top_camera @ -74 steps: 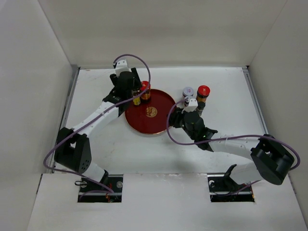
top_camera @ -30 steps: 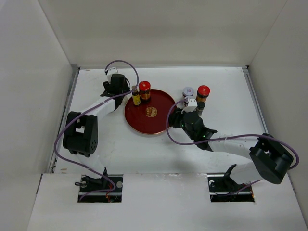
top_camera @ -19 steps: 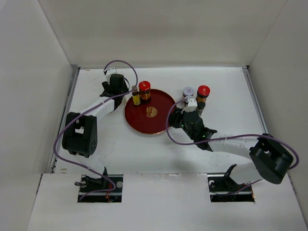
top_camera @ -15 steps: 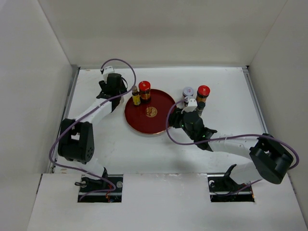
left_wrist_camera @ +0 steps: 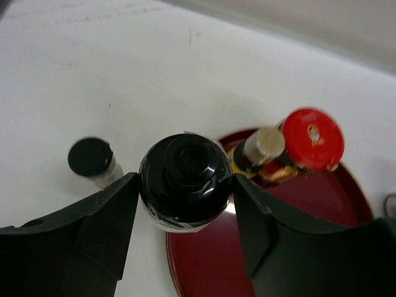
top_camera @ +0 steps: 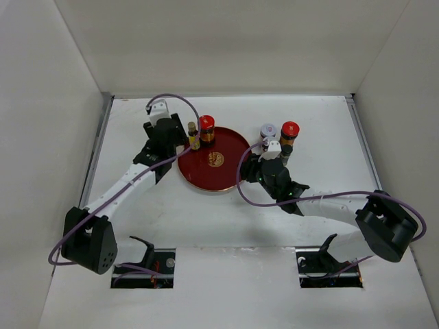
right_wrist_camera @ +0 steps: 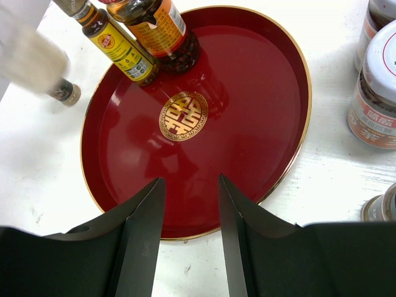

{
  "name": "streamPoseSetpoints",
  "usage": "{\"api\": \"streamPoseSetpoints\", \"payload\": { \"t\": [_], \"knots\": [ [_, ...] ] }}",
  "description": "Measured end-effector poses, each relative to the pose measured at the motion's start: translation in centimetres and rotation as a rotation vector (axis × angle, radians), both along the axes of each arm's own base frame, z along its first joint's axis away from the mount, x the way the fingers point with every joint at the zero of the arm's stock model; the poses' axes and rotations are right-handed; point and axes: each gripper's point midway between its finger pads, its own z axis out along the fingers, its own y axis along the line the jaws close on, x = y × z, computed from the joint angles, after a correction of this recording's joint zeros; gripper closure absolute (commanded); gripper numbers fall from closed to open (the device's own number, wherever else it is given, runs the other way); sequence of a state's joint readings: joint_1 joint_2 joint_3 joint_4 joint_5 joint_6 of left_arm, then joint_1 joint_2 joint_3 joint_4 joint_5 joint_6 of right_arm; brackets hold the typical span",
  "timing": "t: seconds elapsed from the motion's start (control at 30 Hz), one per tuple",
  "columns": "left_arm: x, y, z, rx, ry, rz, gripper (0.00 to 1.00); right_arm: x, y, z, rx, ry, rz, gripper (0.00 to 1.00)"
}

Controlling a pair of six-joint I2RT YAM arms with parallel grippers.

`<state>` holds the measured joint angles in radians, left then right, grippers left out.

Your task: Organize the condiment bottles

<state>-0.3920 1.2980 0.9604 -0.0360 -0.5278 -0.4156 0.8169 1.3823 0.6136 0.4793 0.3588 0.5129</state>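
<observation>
My left gripper (left_wrist_camera: 185, 185) is shut on a pale black-capped bottle (left_wrist_camera: 185, 176) and holds it over the left rim of the round red tray (left_wrist_camera: 297, 247). On the tray's far side stand a slim yellowish bottle (left_wrist_camera: 258, 148) and an amber red-capped jar (left_wrist_camera: 312, 139). A second tiny black-capped bottle (left_wrist_camera: 91, 159) stands on the table left of the tray. My right gripper (right_wrist_camera: 190, 185) is open and empty over the tray's near rim (right_wrist_camera: 247, 124). From above, my left gripper (top_camera: 175, 140) is at the tray's left edge and my right gripper (top_camera: 250, 164) at its right edge.
Right of the tray (top_camera: 219, 175) stand a white-lidded jar (top_camera: 268, 130), a red-capped jar (top_camera: 289, 130), another silver-lidded jar (top_camera: 268, 142) and a small dark bottle (top_camera: 286, 152). White walls enclose the table on the left, back and right.
My left arm moved a short way beside the tray's left rim with the black-capped bottle in its jaws. The right arm has not moved.
</observation>
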Motion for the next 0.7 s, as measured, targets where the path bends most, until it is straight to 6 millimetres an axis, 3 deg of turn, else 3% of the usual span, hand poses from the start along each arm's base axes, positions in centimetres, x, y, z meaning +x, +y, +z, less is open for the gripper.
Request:
{"api": "streamPoseSetpoints", "payload": {
  "t": [0.13,0.23,0.47,0.7],
  "knots": [
    [-2.2,-1.5,-4.2,0.039,0.1,-0.045,0.73,0.0,0.0,0.0,0.0,0.0,0.0,0.54],
    [-3.3,-2.5,-5.9,0.049,0.139,-0.076,0.73,0.0,0.0,0.0,-0.001,0.0,0.0,0.54],
    [-3.0,-4.3,-5.7,0.024,0.108,-0.108,0.73,0.0,0.0,0.0,0.0,0.0,0.0,0.54],
    [-1.9,-5.1,-8.2,0.034,0.138,-0.115,0.68,0.0,0.0,0.0,0.0,0.0,0.0,0.54]
  ]
}}
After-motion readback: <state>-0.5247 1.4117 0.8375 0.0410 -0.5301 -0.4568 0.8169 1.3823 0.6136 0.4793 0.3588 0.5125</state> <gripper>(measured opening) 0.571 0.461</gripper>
